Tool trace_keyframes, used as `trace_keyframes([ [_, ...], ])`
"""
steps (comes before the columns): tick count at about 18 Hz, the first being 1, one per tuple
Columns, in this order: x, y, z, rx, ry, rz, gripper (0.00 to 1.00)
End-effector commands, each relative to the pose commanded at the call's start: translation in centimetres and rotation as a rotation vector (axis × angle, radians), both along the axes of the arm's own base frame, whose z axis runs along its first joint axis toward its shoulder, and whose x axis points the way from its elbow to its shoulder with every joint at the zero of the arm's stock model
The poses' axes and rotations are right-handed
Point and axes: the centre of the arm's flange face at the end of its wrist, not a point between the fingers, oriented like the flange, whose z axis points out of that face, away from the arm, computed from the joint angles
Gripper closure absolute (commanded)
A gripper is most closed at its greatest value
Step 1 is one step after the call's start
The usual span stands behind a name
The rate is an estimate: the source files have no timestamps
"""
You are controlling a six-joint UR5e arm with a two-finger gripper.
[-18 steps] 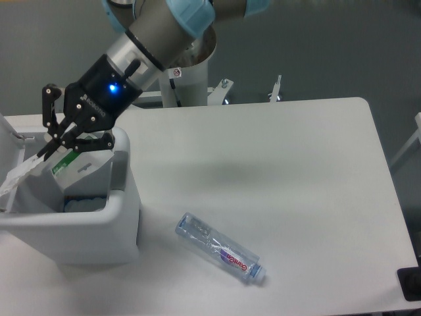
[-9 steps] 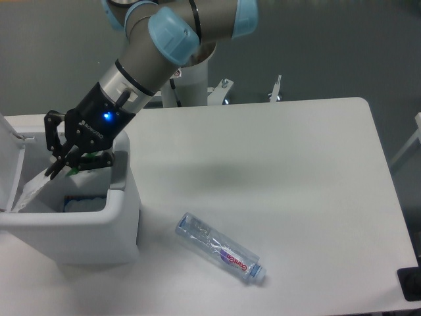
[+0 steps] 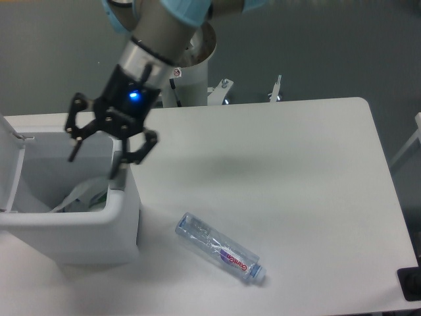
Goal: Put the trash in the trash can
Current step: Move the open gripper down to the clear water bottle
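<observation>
- So the packet is down inside the bin. You can just see a crinkly pale edge and a bit of green poking up against the inner wall. One piece of trash done, I'd say.
- The bottle is the one left. It's lying flat on the tabletop, around 4 o'clock from the bin and well apart from it, cap end pointing toward 4 o'clock.
- Handling guess: crushed clear plastic, so super light, a bit springy, and probably slick. It'll likely dent more under a squeeze instead of breaking. I'd take it across the narrow middle of the body, near the label, not the tapered cap end, where it could squirt out.
- Writing: the bottle has a white and purple label with red lettering running along it, but it's too small and blurry for me to read properly. There's white lettering on the black tool body too, and I can't make that out either.
- The tool has its fingers spread wide with nothing between them. It's hanging over the bin's rim on the 3 o'clock side, blue light glowing on its body.
- The bin sits at the tabletop's 9 o'clock edge, lid flipped up at its 9 o'clock side.
</observation>
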Motion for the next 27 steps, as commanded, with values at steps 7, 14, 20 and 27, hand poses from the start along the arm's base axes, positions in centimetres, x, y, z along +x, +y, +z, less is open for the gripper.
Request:
trace_keyframes([
  [7,-8.0,-1.9,-5.2,-0.174,-0.05,0.258,0.0],
  [14,-14.0,0.5,-14.3,-0.385,-0.08,0.384,0.0],
  [20,-16.1,3.4,-20.5,-0.488,-0.085,0.383,0.0],
  [27,-16.7,5.5,-25.0,-0.553,-0.117,0.417,0.0],
])
